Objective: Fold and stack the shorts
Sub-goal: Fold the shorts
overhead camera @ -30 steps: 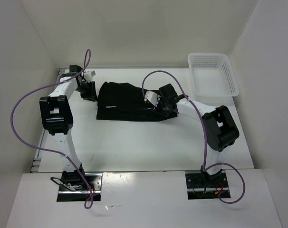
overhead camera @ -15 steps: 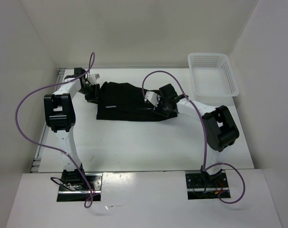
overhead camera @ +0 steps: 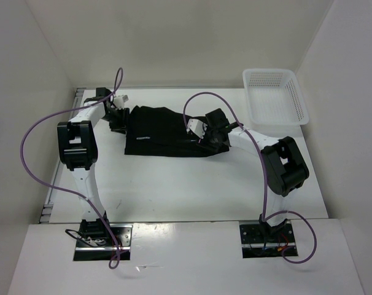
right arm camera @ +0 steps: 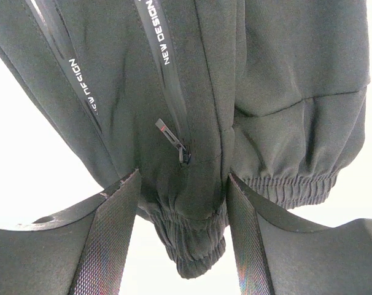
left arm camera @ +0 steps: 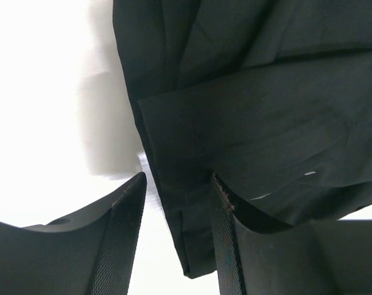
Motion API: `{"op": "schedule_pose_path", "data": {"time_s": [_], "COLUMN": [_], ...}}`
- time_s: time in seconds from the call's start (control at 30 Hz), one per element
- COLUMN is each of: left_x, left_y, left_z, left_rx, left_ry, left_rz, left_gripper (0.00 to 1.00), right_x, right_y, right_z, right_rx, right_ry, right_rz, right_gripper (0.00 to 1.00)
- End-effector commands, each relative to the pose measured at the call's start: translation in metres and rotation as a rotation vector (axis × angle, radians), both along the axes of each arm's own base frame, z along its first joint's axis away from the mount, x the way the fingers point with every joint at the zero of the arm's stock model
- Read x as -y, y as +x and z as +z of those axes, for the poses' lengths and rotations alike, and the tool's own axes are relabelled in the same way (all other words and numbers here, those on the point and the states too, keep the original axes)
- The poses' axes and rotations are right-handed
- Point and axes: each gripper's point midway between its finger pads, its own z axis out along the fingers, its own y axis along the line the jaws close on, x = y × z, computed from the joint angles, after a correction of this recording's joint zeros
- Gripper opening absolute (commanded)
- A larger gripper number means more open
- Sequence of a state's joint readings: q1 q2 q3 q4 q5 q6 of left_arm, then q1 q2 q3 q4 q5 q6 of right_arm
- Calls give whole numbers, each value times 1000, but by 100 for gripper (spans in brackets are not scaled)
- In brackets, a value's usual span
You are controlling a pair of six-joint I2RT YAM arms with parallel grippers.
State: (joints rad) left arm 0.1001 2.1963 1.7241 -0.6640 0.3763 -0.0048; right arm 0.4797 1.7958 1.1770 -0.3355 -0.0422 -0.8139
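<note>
Folded black soft-fabric shorts (overhead camera: 164, 132) flat on white tabletop (overhead camera: 174, 184), far centre. At left edge, left hand (left arm camera: 177, 184) parted astride hem. At right edge, right hand (right arm camera: 183, 178) parted astride elastic band, seemingly not pinching.

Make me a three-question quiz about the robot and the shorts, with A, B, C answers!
1. Where is the basket? A: far right corner of the table. B: on the shorts. C: on the floor.
2. What colour are the shorts? A: red. B: black. C: yellow.
3. The left gripper fingers are: A: pressed together. B: apart. C: holding the basket.
Answers: 1 A, it sits at the table's far right corner. 2 B, the fabric is black. 3 B, a gap shows between them, with the shorts' edge in it.
</note>
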Motion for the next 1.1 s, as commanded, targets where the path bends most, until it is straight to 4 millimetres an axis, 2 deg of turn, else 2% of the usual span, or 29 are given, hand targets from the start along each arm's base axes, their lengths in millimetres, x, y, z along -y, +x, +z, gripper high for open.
{"op": "schedule_pose_path", "data": {"time_s": [0.0,0.1,0.2,0.3,0.33,0.4,0.5,0.57,0.73,0.87,0.93,1.03,1.07], "left_x": [6,16,21,26,26,26,27,23,11,3,2,-2,-1], "left_y": [11,9,9,8,8,6,5,5,-9,-26,-31,-35,-33], "left_z": [18,18,20,18,18,18,31,48,88,105,110,118,117], "left_rx": [58,54,58,46,46,37,55,85,90,67,58,66,75], "left_ry": [-39,-93,-126,-128,-128,-129,-137,-141,-147,-142,-135,-133,-140], "left_rz": [-22,-44,-58,-66,-66,-66,-71,-64,-34,-9,-5,5,1], "left_gripper": [53,49,41,27,18,8,0,0,0,0,0,0,0], "right_x": [2,2,2,2,2,5,7,8,15,18,14,10,10], "right_y": [-2,-2,-2,-2,-2,-3,-5,-2,5,17,23,39,59], "right_z": [8,8,8,8,8,8,9,11,24,43,56,79,101], "right_rx": [4,4,6,6,6,10,14,27,73,121,154,220,328], "right_ry": [6,6,1,1,1,-6,-14,-18,-21,-15,9,43,69], "right_rz": [19,19,26,26,26,21,14,7,-20,-43,-51,-86,-136], "right_gripper": [63,63,60,51,49,37,19,11,9,7,1,0,0]}}
